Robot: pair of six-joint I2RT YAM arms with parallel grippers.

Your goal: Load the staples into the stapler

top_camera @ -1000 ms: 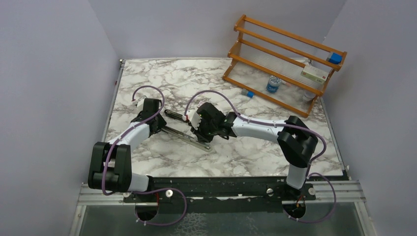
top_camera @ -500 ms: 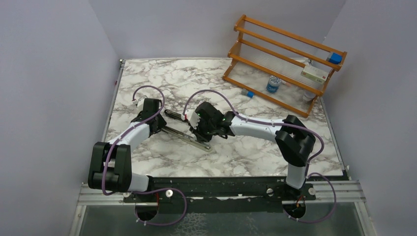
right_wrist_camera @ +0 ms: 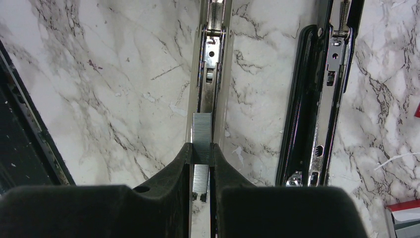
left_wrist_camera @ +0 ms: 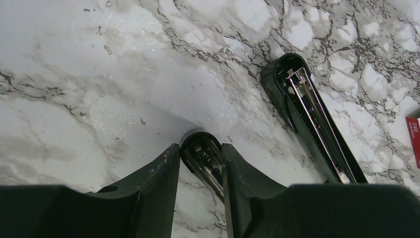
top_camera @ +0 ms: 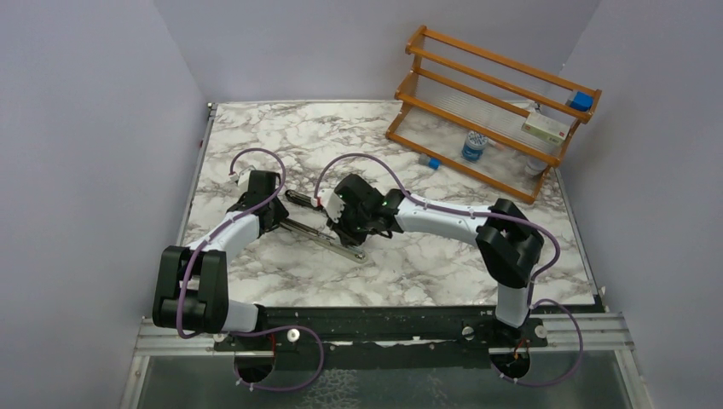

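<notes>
Your right end effector [right_wrist_camera: 200, 154] pinches a staple strip [right_wrist_camera: 201, 130] at frame centre, on the silver channel of the stapler [right_wrist_camera: 212, 49]. Your left end effector [left_wrist_camera: 200, 153] clamps its rounded end on the worktop [left_wrist_camera: 99, 74].

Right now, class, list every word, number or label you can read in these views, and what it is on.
Red staples box: white print at the picture's edge, cut off, unreadable.
White box on the wooden rack: label too small to read.
Stapler: no lettering visible.
</notes>
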